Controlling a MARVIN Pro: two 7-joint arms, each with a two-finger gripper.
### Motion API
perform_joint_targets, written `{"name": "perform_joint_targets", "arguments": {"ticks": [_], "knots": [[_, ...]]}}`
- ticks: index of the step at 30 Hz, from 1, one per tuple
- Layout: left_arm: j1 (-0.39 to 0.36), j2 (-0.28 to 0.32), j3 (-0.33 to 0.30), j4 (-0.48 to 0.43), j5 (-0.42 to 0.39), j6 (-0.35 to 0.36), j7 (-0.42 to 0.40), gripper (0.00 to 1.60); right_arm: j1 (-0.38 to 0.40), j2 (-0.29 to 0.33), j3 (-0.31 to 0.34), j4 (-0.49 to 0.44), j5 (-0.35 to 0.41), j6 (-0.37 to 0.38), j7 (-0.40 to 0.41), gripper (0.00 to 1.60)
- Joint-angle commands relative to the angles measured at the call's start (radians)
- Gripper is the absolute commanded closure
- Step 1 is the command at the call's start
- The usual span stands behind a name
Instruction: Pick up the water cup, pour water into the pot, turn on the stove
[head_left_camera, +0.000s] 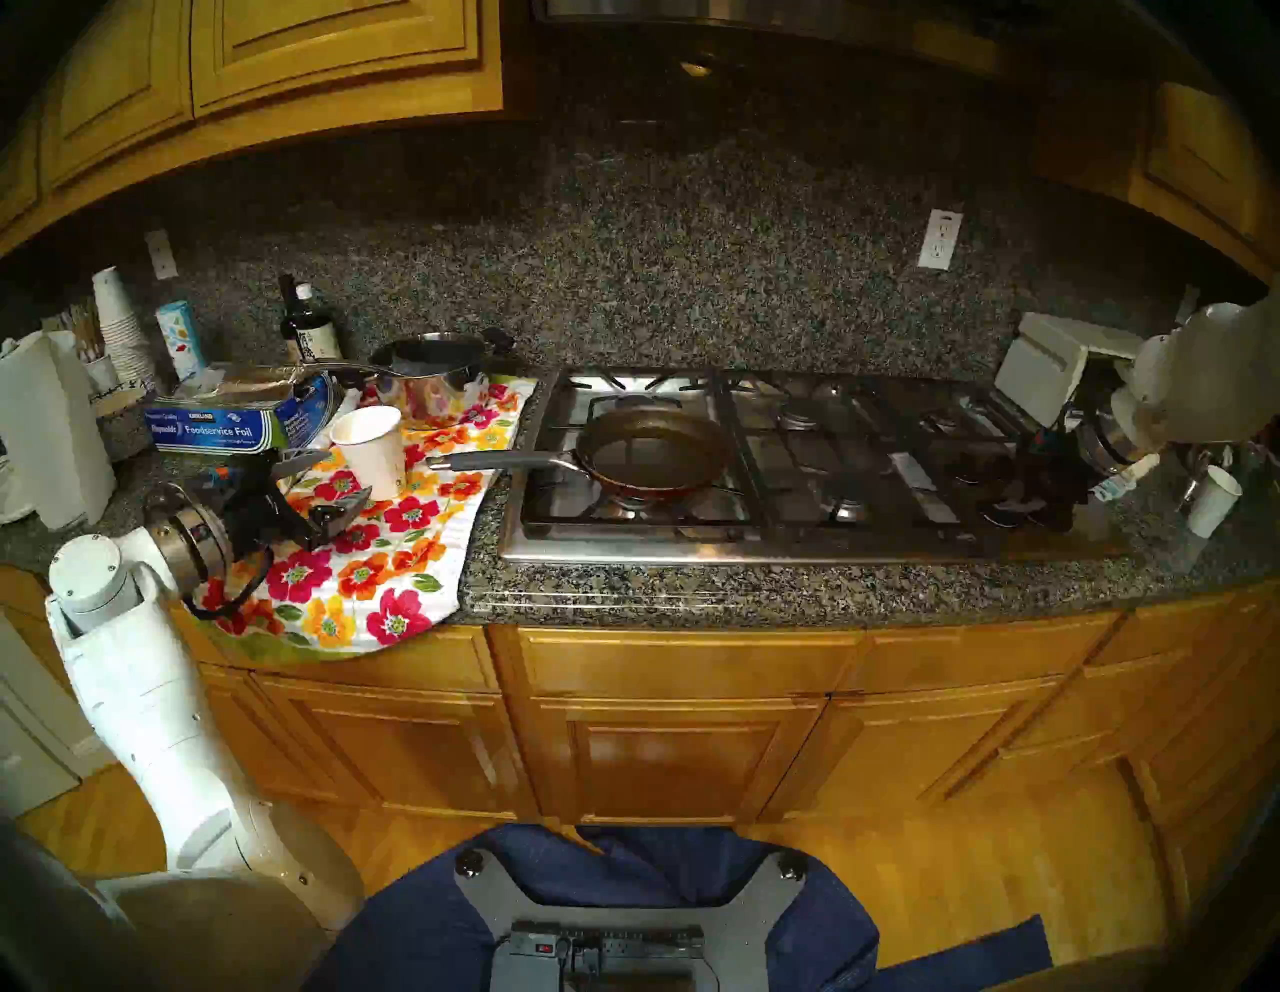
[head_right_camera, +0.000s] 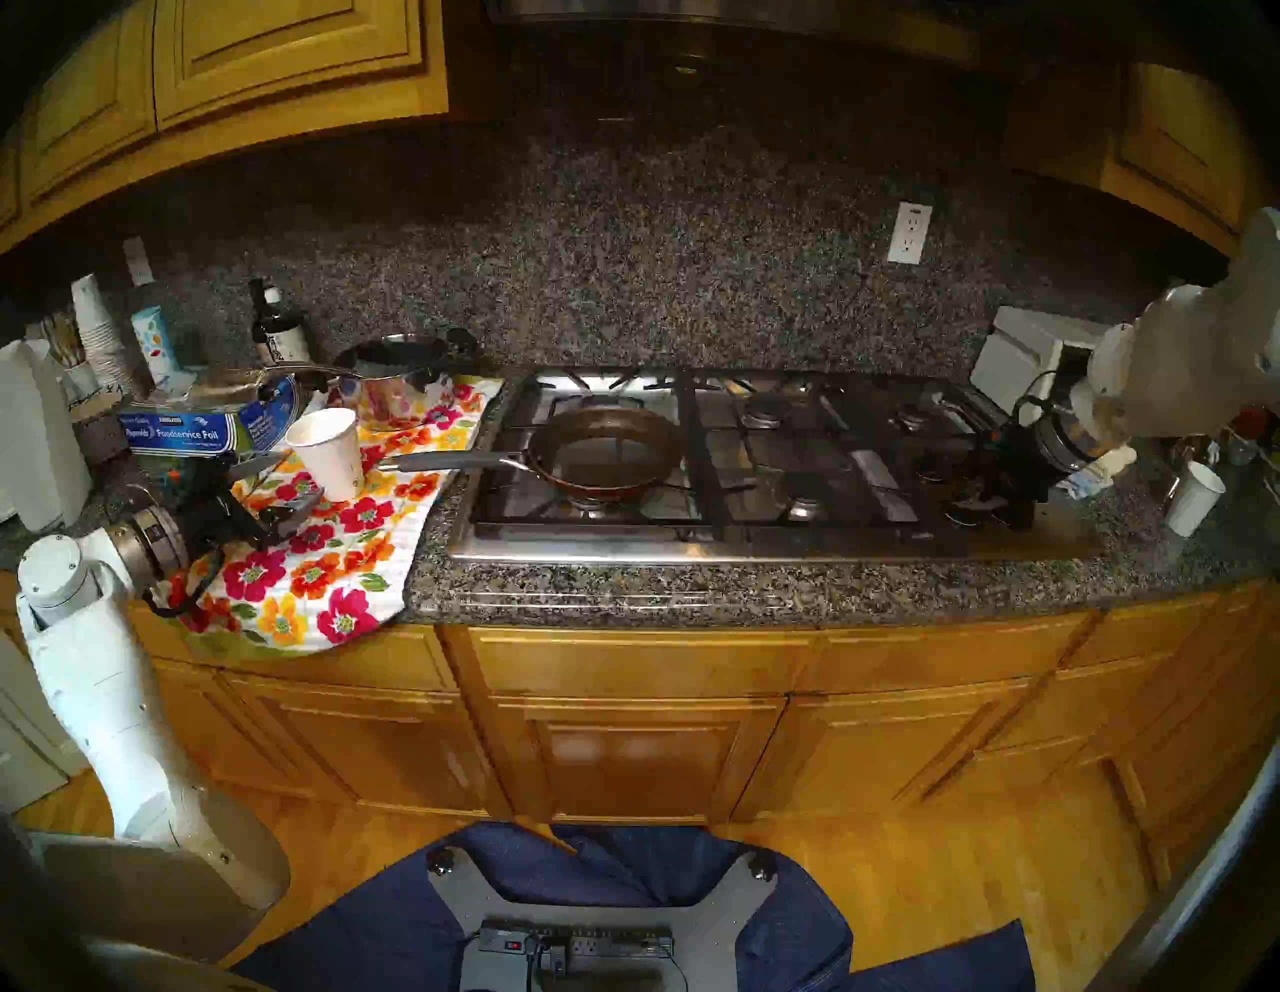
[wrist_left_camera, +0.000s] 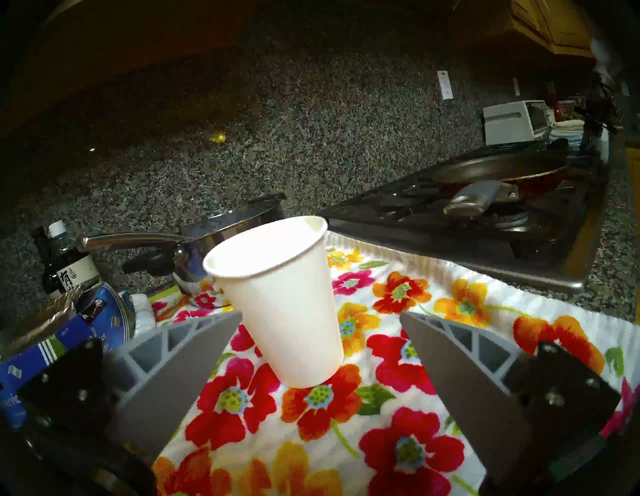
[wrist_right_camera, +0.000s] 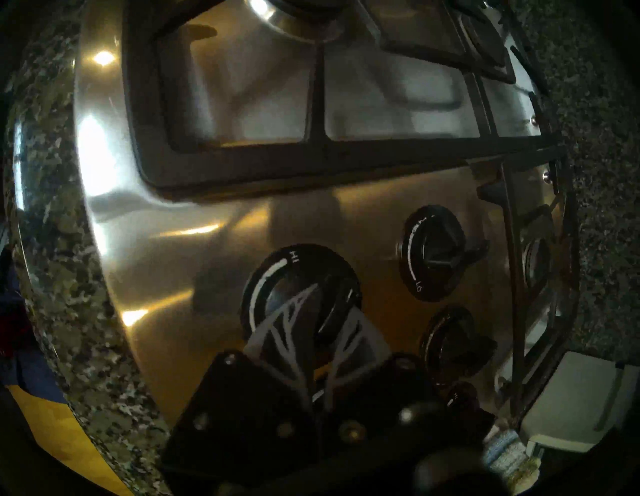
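The white paper water cup (head_left_camera: 370, 450) (head_right_camera: 329, 454) (wrist_left_camera: 280, 301) stands upright on a floral towel, left of the stove. My left gripper (head_left_camera: 325, 485) (head_right_camera: 277, 488) (wrist_left_camera: 320, 313) is open; its fingertips reach either side of the cup's lower half without touching. The red pan (head_left_camera: 654, 450) (head_right_camera: 602, 447) (wrist_left_camera: 498, 169), dark inside, sits on the stove's (head_left_camera: 762, 547) (head_right_camera: 692, 547) front-left burner, grey handle pointing left. My right gripper (head_left_camera: 1046, 478) (head_right_camera: 1004, 485) (wrist_right_camera: 325, 311) is shut on the ridge of a black knob (wrist_right_camera: 277, 298) at the stove's (wrist_right_camera: 173, 259) right end.
A shiny steel saucepan (head_left_camera: 433, 367), a foil box (head_left_camera: 221, 422), a dark bottle (head_left_camera: 312, 332) and a stack of white cups (head_left_camera: 118, 325) crowd the counter behind the towel (head_left_camera: 360, 575). A white toaster (head_left_camera: 1039, 367) and another white cup (head_left_camera: 1212, 502) stand right of the stove.
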Motion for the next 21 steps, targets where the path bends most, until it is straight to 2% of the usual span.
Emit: {"name": "perform_joint_targets", "arguments": {"ticks": [1, 9, 21], "knots": [[-0.027, 0.009, -0.003, -0.021, -0.019, 0.001, 0.002, 0.0, -0.068, 0.012, -0.07, -0.015, -0.07, -0.001, -0.03, 1.6], [-0.027, 0.009, -0.003, -0.021, -0.02, 0.001, 0.002, 0.0, -0.073, -0.002, -0.097, -0.014, -0.098, -0.047, -0.104, 1.6], [-0.027, 0.009, -0.003, -0.021, -0.021, 0.001, 0.002, 0.0, -0.076, -0.02, -0.127, -0.02, -0.128, -0.085, -0.173, 1.6]]}}
